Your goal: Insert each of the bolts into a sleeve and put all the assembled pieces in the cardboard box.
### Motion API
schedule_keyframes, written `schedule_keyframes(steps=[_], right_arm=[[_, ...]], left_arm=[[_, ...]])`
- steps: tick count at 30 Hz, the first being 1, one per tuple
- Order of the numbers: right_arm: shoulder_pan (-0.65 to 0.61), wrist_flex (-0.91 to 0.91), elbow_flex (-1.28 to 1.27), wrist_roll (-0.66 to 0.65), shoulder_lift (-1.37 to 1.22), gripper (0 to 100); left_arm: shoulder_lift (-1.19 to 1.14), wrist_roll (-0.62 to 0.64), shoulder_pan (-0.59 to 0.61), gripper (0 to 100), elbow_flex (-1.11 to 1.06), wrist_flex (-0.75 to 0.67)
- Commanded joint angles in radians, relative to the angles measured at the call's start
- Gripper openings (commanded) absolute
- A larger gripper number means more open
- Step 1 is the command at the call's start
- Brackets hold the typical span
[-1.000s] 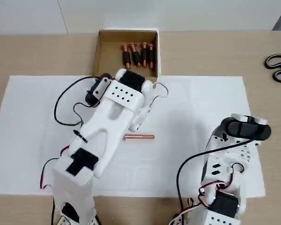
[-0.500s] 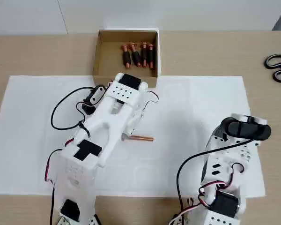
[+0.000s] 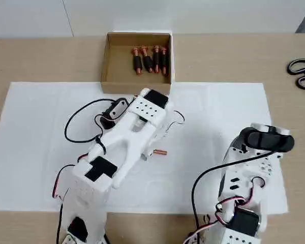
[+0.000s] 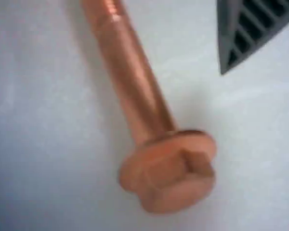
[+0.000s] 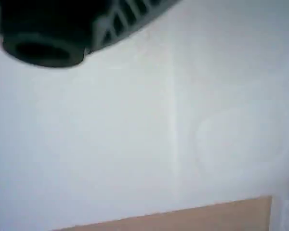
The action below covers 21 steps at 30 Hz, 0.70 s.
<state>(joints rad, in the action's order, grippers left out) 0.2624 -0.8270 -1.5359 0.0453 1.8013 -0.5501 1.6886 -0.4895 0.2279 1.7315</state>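
- Bolt [image 4: 144, 110], copper-coloured, lies flat on the white sheet [image 4: 38, 120] with nothing gripping it. Its flanged hex head faces the left wrist camera, and its shaft runs away past the left jaws.
- Left jaws: one grey ribbed tip shows in the left wrist view, just beside the bolt's shaft but not touching it. Bare sheet lies on either side of that tip, so the jaws stand parted and hold nothing.
- Left arm [image 3: 132, 132], in the high view, stretches out over the sheet and covers most of the bolt [image 3: 161, 152]. One copper end sticks out from under the arm, right where the left jaws come down.
- Right jaws are closed on a black sleeve [image 5: 41, 50], which is carried above the sheet. The sleeve's hollow round end shows, and a ribbed grey jaw lies against its side.
- Right arm [image 3: 249, 173] sits folded near the sheet's near edge. Its jaws and the sleeve are well apart from the bolt and from the left jaws.
- Table [image 5: 183, 216] shows as a tan strip past the sheet's edge, below the right jaws.
- Cardboard box [image 3: 105, 61] stands beyond the left jaws at the sheet's far edge, near them but well apart from the right jaws. Four assembled pieces [image 3: 150, 59] lie side by side inside it.
- Scissors [image 3: 302, 72] lie on the table, off to the right jaws' side and well apart from both jaws.
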Motion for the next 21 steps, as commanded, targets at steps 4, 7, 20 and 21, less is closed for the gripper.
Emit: schedule_keyframes(steps=[4,7,20,21], right_arm=[[0.007,0.022,0.005,-0.002,0.013,0.5],[0.007,0.024,0.005,-0.002,0.013,0.5],[0.007,0.024,0.005,-0.002,0.013,0.5],[0.007,0.024,0.005,-0.002,0.013,0.5]], left_arm=[[0.044,0.009,0.051,32,-0.008,0.02],[0.046,0.009,0.055,28,-0.045,0.02],[-0.025,0.008,0.055,16,-0.074,0.018],[-0.052,0.009,0.055,16,-0.073,0.017]])
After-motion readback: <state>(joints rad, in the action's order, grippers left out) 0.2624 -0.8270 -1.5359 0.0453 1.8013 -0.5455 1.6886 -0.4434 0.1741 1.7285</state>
